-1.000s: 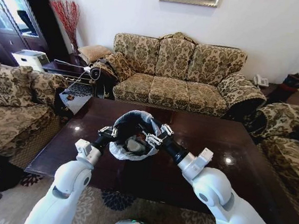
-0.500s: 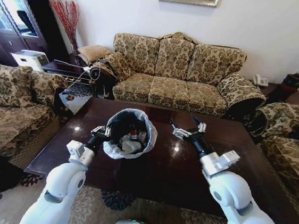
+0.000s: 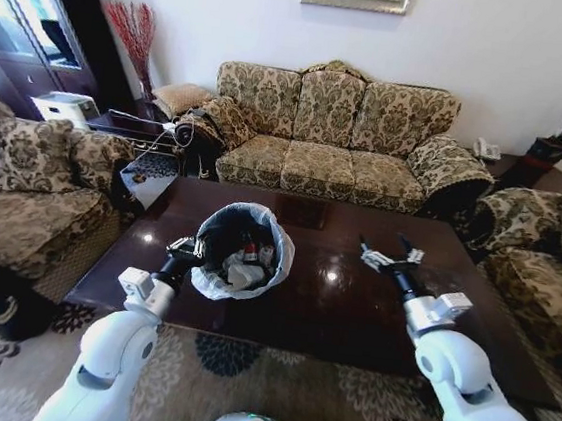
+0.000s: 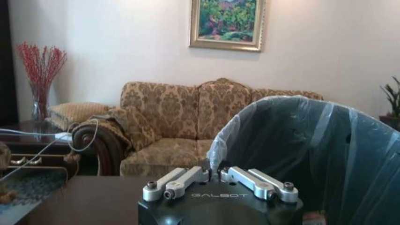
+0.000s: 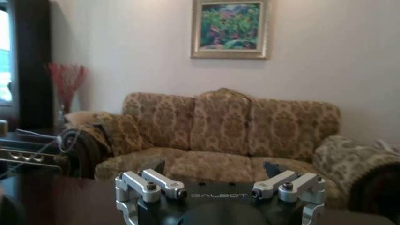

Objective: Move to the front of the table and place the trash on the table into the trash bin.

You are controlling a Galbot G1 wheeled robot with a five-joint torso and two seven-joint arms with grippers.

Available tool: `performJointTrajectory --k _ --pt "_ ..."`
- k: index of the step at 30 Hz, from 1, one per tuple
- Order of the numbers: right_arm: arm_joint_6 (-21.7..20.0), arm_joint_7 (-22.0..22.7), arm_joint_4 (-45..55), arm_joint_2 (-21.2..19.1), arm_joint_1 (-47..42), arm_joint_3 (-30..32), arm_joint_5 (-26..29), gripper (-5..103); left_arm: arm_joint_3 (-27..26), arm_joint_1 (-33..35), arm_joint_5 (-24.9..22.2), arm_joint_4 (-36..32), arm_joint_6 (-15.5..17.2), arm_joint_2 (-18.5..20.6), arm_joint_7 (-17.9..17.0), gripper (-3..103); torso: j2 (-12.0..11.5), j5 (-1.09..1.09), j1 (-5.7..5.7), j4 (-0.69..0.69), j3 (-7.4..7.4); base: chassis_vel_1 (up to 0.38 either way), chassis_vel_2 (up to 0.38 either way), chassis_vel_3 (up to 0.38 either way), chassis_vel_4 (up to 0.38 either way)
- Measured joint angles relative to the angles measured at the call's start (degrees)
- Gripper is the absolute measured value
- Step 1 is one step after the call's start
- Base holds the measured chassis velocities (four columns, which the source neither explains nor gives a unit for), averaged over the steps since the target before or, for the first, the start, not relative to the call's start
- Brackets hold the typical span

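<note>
Behind the dark glossy table (image 3: 351,308) stands a floral sofa (image 3: 334,141). Held up off the table is the bag-lined trash bin (image 3: 241,252) holding the trash (image 3: 245,262); it looks light and tippy, its liner slippery, best gripped at the rim. The left gripper (image 3: 184,257) holds it by its wall; the right gripper (image 3: 389,254) hovers apart, fingers spread, empty.

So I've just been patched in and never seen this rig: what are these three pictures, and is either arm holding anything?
It is a wheeled robot with two arms. The wide picture comes from its head, looking down at the table. The other two come from cameras on each wrist. The left gripper is shut on the trash bin, which it holds up off the table with bottles and wrappers inside. The right gripper is open and holds nothing, above bare tabletop. The sofa is behind.
</note>
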Motion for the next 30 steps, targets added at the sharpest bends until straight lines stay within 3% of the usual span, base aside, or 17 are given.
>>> performJointTrajectory --k 8,18,30 --pt "0.94 -0.68 0.13 2.37 -3.61 1.37 -2.32 100 0.47 -0.3 -0.03 0.08 -0.28 0.07 0.04 4 0.0 0.02 -0.01 -0.01 -0.01 0.319 -0.322 -0.317 0.308" --pt "4.06 -2.25 0.42 6.33 -5.47 -1.78 -9.15 100 0.26 -0.04 -0.09 0.05 -0.56 0.17 0.19 4 0.02 0.01 -0.03 0.0 -0.01 0.374 -0.365 -0.37 0.345" --pt "5.44 -2.94 -0.43 7.02 -5.18 -3.35 -10.02 100 0.13 0.38 0.05 -0.09 -1.22 -0.71 0.32 4 0.02 0.0 0.0 0.01 -0.01 0.33 -0.118 -0.318 0.117"
